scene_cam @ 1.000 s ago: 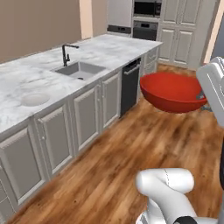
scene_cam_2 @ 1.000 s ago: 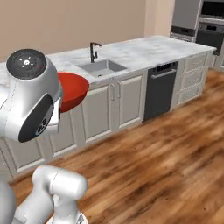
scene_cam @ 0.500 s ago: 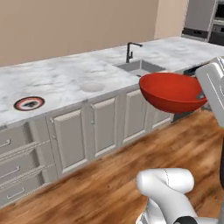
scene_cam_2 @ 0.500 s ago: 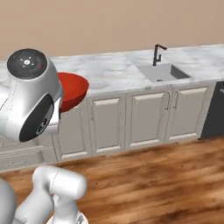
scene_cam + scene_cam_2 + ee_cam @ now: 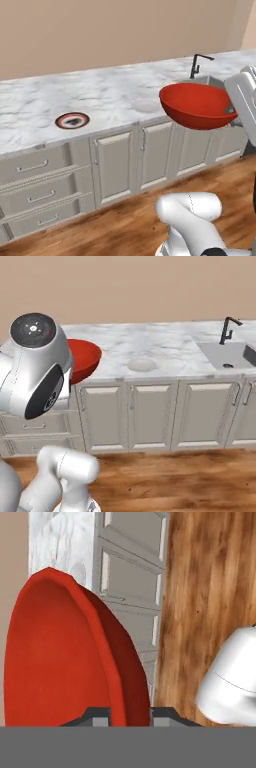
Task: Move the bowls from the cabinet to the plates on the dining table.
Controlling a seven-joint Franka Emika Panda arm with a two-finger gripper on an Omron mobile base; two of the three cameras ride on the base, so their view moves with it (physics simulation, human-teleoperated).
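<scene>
The large glossy red bowl hangs in the air in front of a marble counter, level with its top. My gripper is shut on the bowl's rim, which runs down between the two dark fingertips. In the right base view the bowl pokes out from behind my arm's big joint. In the left base view the white hand meets the bowl at its right side. The brown bowl and the wall cabinet are out of view.
A long marble counter with a sink and a black faucet runs along the wall. On it lie a small dark-rimmed plate and a pale round one. Drawers and doors stand below, over wood floor.
The whole picture has swung: the base has turned, so the counter and sink slid to the right across both base views. The red bowl stays held in the same place before the arm.
</scene>
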